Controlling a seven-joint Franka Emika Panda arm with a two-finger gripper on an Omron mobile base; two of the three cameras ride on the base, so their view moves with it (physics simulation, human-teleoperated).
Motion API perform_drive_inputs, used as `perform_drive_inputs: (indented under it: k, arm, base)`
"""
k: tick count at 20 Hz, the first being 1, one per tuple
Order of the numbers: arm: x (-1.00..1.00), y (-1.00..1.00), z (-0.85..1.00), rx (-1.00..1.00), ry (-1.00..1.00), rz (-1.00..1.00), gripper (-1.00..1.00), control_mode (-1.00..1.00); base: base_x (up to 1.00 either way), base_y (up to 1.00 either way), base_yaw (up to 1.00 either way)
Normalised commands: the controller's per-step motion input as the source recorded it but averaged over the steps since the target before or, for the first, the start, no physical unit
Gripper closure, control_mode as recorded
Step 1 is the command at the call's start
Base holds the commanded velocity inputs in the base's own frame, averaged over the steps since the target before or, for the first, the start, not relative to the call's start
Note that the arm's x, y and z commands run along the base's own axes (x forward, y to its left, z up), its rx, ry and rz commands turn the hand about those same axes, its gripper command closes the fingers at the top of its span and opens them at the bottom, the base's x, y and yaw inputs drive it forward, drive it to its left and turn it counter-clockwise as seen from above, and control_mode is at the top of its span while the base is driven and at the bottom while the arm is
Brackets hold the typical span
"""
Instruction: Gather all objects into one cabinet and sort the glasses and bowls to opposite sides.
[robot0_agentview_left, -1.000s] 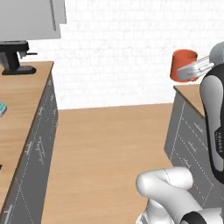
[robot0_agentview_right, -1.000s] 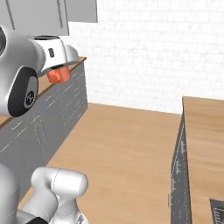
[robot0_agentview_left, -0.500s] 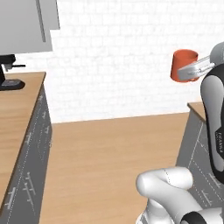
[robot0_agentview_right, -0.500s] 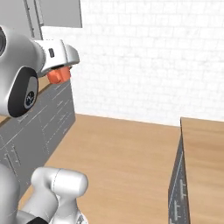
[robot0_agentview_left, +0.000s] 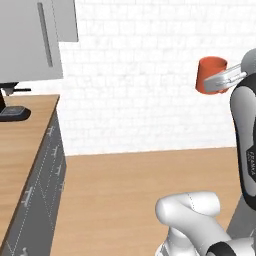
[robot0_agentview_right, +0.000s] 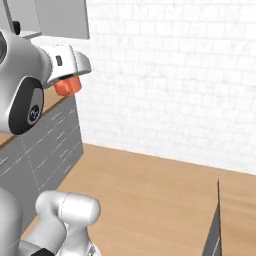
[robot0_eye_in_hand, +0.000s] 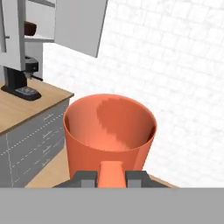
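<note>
gripper (robot0_agentview_left: 220, 82) – clamped on the orange-red cup (robot0_agentview_left: 210, 74), held upright and high, clear of the counter (robot0_agentview_left: 22, 145) | cabinet (robot0_eye_in_hand: 65, 26) door open – ready for the cup, bowl (robot0_eye_in_hand: 29, 28) already shelved

In the right base view the orange-red cup (robot0_agentview_right: 67, 86) is mostly hidden behind the white hand. The cabinet (robot0_eye_in_hand: 57, 24) runs off the hand view's top edge; a dark shape on its shelf, perhaps the bowl (robot0_eye_in_hand: 29, 28), is too small to tell.
</note>
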Motion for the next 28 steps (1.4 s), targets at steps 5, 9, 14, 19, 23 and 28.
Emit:
perform_drive_inputs:
  k: [5,9,14,19,23,28]
  arm:
    - [0.0,0.0,0.0,0.0,0.0,0.0,1.0,1.0]
    - [0.0,0.0,0.0,0.0,0.0,0.0,1.0,1.0]
    - [0.0,0.0,0.0,0.0,0.0,0.0,1.0,1.0]
    - [0.0,0.0,0.0,0.0,0.0,0.0,1.0,1.0]
    - [0.0,0.0,0.0,0.0,0.0,0.0,1.0,1.0]
    - [0.0,0.0,0.0,0.0,0.0,0.0,1.0,1.0]
  base:
    - [0.89,-0.24,0.41]
    - [0.79,-0.31,0.48]
    - [0.79,-0.44,0.53]
    - [0.68,-0.49,0.56]
    - [0.63,-0.51,0.62]
    - [0.6,-0.28,0.46]
